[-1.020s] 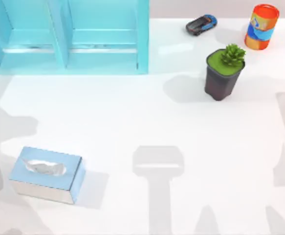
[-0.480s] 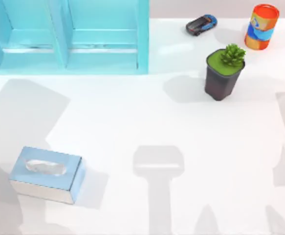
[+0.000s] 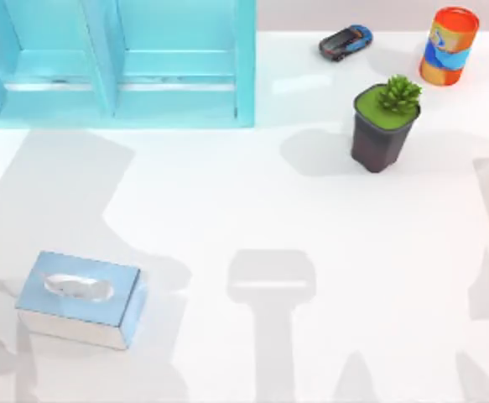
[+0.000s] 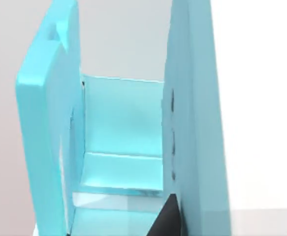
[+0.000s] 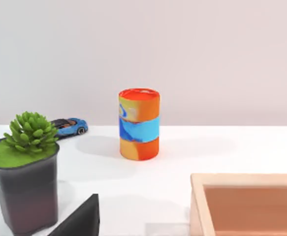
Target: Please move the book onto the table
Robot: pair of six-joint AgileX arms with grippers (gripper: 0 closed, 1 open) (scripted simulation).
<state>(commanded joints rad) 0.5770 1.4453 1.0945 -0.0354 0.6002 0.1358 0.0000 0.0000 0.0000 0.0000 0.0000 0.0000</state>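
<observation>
The turquoise shelf unit is sitting in the top view's upper left, its compartments facing the left wrist camera – the book is appearing nowhere on the white table, so the move is looking unfinished; gripper states: cannot tell

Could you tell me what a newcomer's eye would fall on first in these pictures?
The tall turquoise shelf unit at the top view's far left stands out most against the white table. Next comes the bright orange and blue can in the far right corner, with a potted succulent just in front and a small toy car beside it. A light-blue tissue box sits near left.
</observation>
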